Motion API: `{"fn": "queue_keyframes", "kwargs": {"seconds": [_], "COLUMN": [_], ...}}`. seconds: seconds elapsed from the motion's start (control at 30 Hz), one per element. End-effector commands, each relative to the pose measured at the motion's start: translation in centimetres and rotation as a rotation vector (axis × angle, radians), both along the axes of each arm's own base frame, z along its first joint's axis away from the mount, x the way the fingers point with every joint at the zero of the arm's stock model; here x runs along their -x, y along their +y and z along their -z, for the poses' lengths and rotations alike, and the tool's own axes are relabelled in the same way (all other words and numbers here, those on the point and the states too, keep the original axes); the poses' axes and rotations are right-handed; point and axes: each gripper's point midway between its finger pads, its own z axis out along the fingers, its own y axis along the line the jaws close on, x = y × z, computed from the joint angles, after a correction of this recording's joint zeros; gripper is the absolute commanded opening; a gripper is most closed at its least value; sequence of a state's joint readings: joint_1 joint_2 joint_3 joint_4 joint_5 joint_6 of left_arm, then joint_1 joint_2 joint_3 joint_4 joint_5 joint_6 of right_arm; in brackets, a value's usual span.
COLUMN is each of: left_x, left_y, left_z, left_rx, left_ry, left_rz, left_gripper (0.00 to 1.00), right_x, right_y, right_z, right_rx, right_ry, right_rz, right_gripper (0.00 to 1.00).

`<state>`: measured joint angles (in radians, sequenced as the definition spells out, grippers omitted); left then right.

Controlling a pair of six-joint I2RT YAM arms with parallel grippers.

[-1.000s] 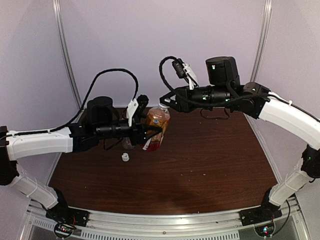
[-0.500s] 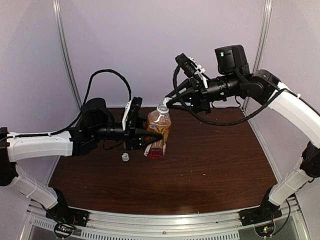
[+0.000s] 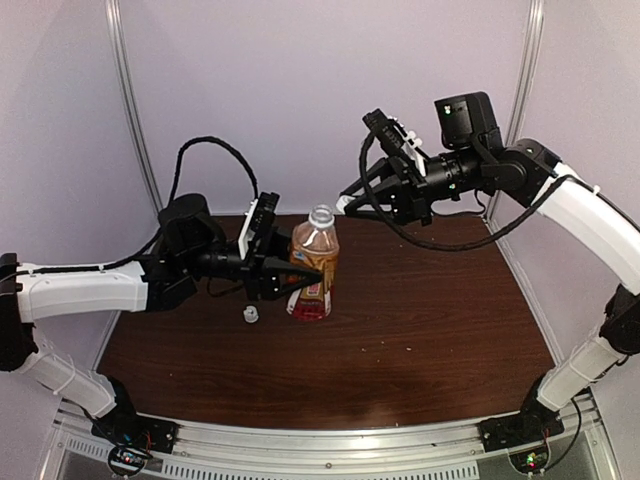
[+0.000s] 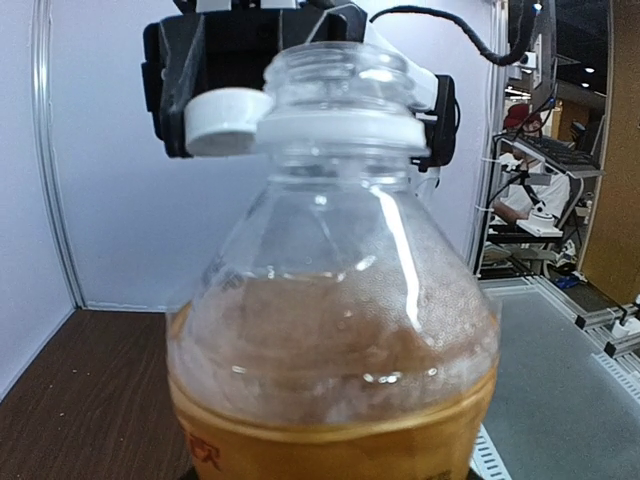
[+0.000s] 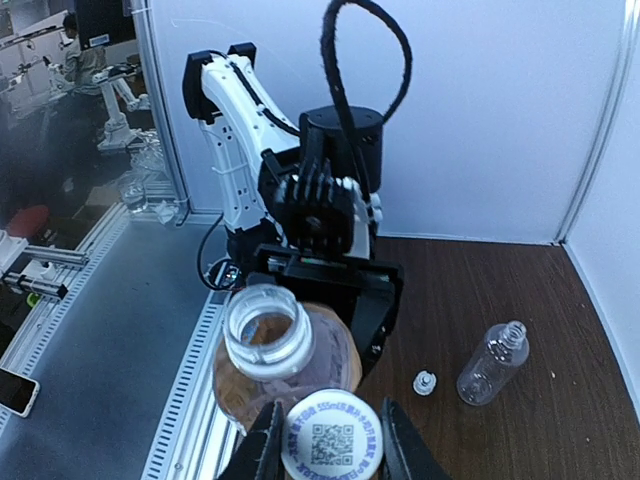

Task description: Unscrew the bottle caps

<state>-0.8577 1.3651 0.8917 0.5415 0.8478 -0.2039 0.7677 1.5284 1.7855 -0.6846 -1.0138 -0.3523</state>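
Observation:
The amber bottle (image 3: 313,262) with the red-and-white label is held upright well above the table with its neck open. My left gripper (image 3: 296,279) is shut on its body; it fills the left wrist view (image 4: 330,330). My right gripper (image 3: 346,205) is shut on its white cap (image 5: 332,441), held just off the neck to the right and slightly above. The cap also shows in the left wrist view (image 4: 225,120). The clear bottle (image 5: 493,362) stands uncapped on the table, with a small white cap (image 3: 250,314) loose beside it.
The dark wooden table (image 3: 420,330) is ringed by pale walls, with a metal rail (image 3: 330,440) along the near edge. In the top view my left arm hides the clear bottle.
My right gripper has lifted the white cap off the amber bottle and drawn it up and to the right. The bottle's neck is now open. My left gripper still holds the bottle.

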Motion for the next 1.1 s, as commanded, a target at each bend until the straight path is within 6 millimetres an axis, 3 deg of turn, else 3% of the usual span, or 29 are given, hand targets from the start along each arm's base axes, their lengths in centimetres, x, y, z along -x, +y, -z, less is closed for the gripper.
{"fn": "queue_keyframes", "kwargs": {"seconds": [0.0,0.2,0.33,0.6,0.7,0.93,1.07], "left_x": [-1.5,-6.6,-9.7,-10.3,-10.4,-10.5,-10.6], "left_y": [1.1,3.6,6.1,7.2,7.1,6.9,6.8], "left_z": [-2.3,-2.8,-2.6,-3.0,-2.8,-2.4,-2.2], "left_rx": [0.076,0.059,0.022,0.021,0.015,0.001,-0.006], "left_ry": [-0.046,-0.06,-0.058,-0.074,-0.073,-0.066,-0.063], "left_rz": [-0.116,-0.484,-0.719,-0.793,-0.789,-0.786,-0.788], "left_gripper": [0.14,0.14,0.15,0.17,0.17,0.17,0.17], "right_x": [-3.1,-7.2,-8.4,-10.4,-10.8,-11.7,-12.4], "right_y": [-2.4,-4.8,-5.1,-4.8,-4.1,-2.0,-1.3], "right_z": [-1.6,3.8,10.4,24.7,28.7,34.0,35.7], "right_rx": [-0.073,-0.022,0.022,0.195,0.263,0.353,0.396], "right_ry": [0.01,0.102,0.188,0.307,0.328,0.37,0.377], "right_rz": [0.237,0.557,0.656,0.779,0.782,0.772,0.777], "right_gripper": [0.04,0.07,0.07,0.15,0.17,0.2,0.22]}}
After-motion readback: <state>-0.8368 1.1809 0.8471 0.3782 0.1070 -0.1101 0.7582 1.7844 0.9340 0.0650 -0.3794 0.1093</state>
